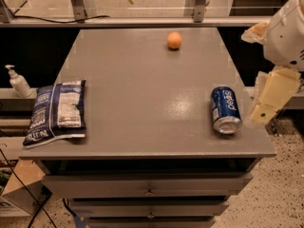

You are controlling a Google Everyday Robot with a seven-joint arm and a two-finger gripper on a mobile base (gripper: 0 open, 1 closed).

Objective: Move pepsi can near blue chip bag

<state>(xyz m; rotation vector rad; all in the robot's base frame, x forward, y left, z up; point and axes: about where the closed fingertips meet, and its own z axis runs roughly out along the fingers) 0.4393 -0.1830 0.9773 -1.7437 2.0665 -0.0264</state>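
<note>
Pepsi can (225,109) sideways, just beside claw (267,107)

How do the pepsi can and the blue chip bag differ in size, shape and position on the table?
The pepsi can is a small cylinder lying on its side; the blue chip bag is much larger and lies flat. The can is near the table's right front corner, the bag at its left edge. Both are blue with white lettering. The claw hangs beyond the table's right edge, beside the can, not touching it.
</note>
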